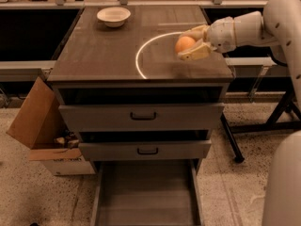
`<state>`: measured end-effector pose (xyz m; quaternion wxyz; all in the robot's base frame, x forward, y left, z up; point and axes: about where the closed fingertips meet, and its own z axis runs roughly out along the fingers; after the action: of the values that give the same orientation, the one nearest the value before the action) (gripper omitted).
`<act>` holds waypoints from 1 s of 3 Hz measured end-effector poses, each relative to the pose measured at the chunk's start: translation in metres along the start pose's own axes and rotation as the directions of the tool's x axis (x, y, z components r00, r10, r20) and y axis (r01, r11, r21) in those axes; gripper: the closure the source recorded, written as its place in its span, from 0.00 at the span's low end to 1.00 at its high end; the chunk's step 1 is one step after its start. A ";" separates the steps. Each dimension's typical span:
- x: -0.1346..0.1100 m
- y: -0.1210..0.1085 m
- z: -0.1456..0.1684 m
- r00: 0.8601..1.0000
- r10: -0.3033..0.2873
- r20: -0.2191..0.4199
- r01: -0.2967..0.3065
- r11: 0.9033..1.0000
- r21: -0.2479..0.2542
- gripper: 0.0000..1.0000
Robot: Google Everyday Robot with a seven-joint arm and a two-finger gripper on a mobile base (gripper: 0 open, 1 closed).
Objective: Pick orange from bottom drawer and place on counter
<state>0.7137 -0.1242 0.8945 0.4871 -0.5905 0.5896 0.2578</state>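
gripper (190, 44) reaches in over the right edge of the counter (103, 51), its fingers clamped on the orange (184, 43), which is held just above the surface near that edge. white bowl (113, 16) sits near the back-left corner; its contents cannot be told. bottom drawer (146, 197) is pulled out beneath the front edge, showing bare grey floor. bare surface spans the counter's centre and front-left corner.

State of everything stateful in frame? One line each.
gripper: shut on orange, over right side of counter
orange: held in gripper
bottom drawer: pulled open, nothing visible inside
top drawer: partly open
middle drawer: partly open
bowl: upright on counter, back left
cardboard box: open
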 end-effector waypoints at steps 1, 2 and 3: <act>0.009 -0.012 0.021 0.998 0.049 -0.039 -0.049 0.999 -0.004 0.85; 0.015 -0.023 0.033 0.993 0.082 -0.083 -0.081 0.997 0.018 0.62; 0.020 -0.031 0.043 0.989 0.115 -0.096 -0.112 0.993 0.030 0.38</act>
<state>0.7584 -0.1002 0.8686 0.4497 -0.5617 0.6484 0.2488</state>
